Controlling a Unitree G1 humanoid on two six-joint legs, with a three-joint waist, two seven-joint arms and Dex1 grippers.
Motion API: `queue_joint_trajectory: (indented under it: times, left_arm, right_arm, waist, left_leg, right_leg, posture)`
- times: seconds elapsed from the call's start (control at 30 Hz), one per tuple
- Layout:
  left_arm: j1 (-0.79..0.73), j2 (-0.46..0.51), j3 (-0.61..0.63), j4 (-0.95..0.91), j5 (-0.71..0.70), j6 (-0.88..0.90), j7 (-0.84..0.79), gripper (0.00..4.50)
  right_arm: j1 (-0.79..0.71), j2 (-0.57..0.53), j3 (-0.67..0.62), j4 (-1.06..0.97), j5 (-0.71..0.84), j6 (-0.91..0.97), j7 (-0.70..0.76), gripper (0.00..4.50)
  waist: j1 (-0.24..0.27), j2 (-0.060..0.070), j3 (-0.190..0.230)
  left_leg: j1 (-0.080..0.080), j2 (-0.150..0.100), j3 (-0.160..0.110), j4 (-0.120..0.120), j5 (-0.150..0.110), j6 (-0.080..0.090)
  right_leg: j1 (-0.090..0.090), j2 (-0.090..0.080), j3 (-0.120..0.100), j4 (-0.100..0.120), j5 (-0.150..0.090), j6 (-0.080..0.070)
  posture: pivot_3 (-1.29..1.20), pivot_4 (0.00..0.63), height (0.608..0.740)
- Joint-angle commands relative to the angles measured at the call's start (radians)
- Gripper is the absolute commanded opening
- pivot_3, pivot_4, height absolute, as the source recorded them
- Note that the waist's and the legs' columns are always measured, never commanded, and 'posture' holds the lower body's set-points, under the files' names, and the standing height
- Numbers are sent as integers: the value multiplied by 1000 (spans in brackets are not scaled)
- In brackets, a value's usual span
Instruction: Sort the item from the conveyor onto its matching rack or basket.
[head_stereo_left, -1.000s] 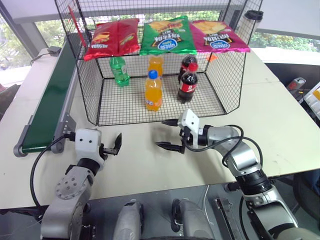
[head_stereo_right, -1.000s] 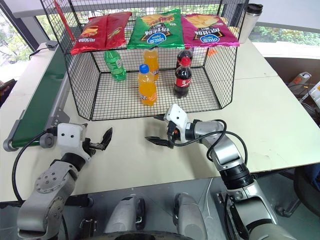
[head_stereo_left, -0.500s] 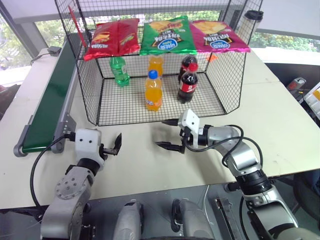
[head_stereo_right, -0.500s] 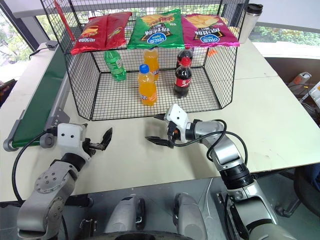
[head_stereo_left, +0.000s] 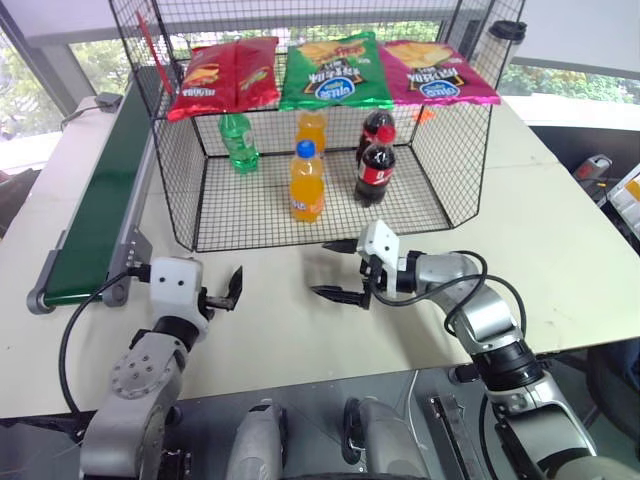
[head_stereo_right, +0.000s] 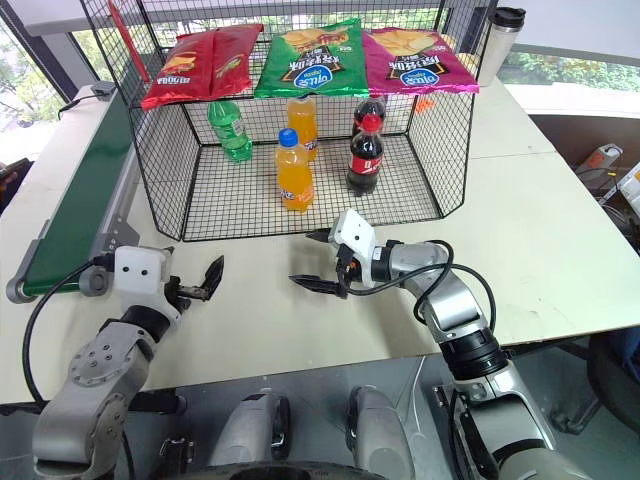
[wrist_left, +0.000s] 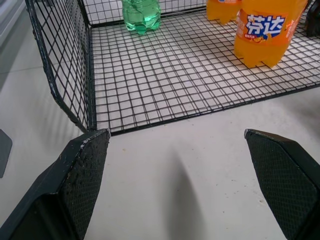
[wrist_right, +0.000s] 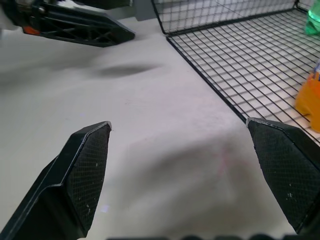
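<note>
Almost nothing has moved since the earlier frames: only the right gripper (head_stereo_left: 337, 268) sits very slightly differently, and the bottles and bags lie as before.

Both grippers hang low over the pale table (head_stereo_left: 560, 230), just in front of the wire cage (head_stereo_left: 175, 190). The left gripper (head_stereo_left: 232, 288) has its fingers spread wide with nothing between them, and the right one is spread and empty too. I judge they wait here because no item is ready for picking: the dark-green conveyor (head_stereo_left: 95, 215) on the left carries nothing on the part that I can see.

A green soda bottle (head_stereo_left: 238, 141) stands at the far left of the cage floor, well apart from both grippers. The red chip bag (head_stereo_left: 222, 75) on the slanted top rack hides its cap, so I cannot tell if this is the yellow-capped one. Two orange bottles (head_stereo_left: 307, 181) and two cola bottles (head_stereo_left: 375, 166) stand to the right of it in matching rows, which explains the sorting order. The conveyor's far end is cut off behind the cage.
</note>
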Motion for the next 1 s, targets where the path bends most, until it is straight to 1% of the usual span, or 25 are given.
queue_joint_trajectory:
  times: [0.03,0.27,0.43,0.6,0.73,1.0]
  left_arm:
    - [15,22,79,-100,-7,20,2,4480]
    - [-11,1,265,-194,-87,122,27,4480]
    - [-20,-54,395,-207,-138,178,70,4480]
    - [-2,-83,465,-202,-165,198,92,4480]
    - [6,-88,518,-177,-181,197,103,4480]
    - [-40,-67,631,-93,-237,198,127,4480]
  right_arm:
    - [5,14,-50,-46,84,-31,32,4500]
    - [-40,17,-68,-61,166,17,61,4500]
    - [-46,23,-66,-93,200,37,60,4500]
    - [-53,32,-61,-99,198,26,41,4500]
    - [-61,31,-49,-89,174,13,26,4500]
    - [-66,31,-33,-32,120,-25,17,4500]
  waist:
    - [0,0,0]
    - [0,0,0]
    - [0,0,0]
    - [0,0,0]
    - [0,0,0]
    - [0,0,0]
  left_leg:
    - [0,0,0,0,0,0]
    - [0,0,-1,0,0,0]
    - [0,0,-1,0,0,0]
    - [0,0,-1,0,0,0]
    - [0,0,0,0,0,0]
    - [1,0,0,0,0,0]
  right_leg:
    - [0,0,0,0,0,0]
    - [0,0,0,0,0,0]
    - [1,0,0,0,0,0]
    - [1,0,0,0,0,0]
    - [1,0,0,0,0,0]
    - [1,0,0,0,-1,-2]
  posture:
    - [0,150,740]
    - [0,150,740]
    - [0,150,740]
    - [0,150,740]
    - [0,150,740]
    - [0,150,740]
